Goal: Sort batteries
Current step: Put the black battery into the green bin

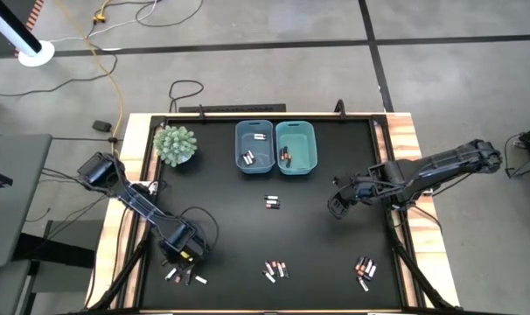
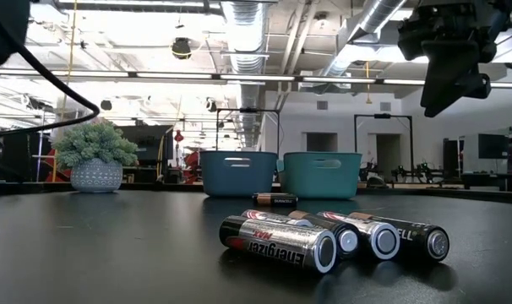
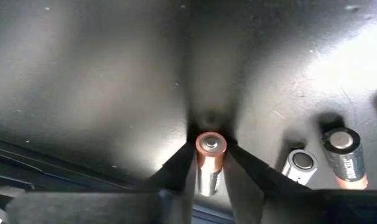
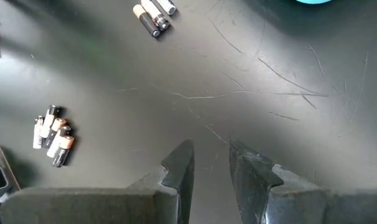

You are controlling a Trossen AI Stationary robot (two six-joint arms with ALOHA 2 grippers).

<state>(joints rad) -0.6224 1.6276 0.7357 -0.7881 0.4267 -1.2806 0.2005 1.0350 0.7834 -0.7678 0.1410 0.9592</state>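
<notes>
Held battery (image 3: pixel 210 163): copper-ended cell, pinched between the left jaws (image 3: pixel 210 180), at about 7 o'clock on the worktop (image 1: pixel 221 227).
Loose batteries beside it: a few more (image 3: pixel 325 160) lie just next to the held one.
Other batteries: a small group of three at the centre (image 1: pixel 272 203); a cluster at 6 o'clock (image 1: pixel 275 269); another at 5 o'clock (image 1: pixel 365 269); a few inside each bin, types hard to tell from above.
Bins: dark blue bin (image 1: pixel 254 146) and teal bin (image 1: pixel 296 146), side by side at 12 o'clock.
Right jaws (image 1: pixel 338 206): at 3 o'clock, raised above the worktop, narrowly parted, holding nothing.
Plant (image 1: pixel 175 144): potted, at 11 o'clock.
</notes>
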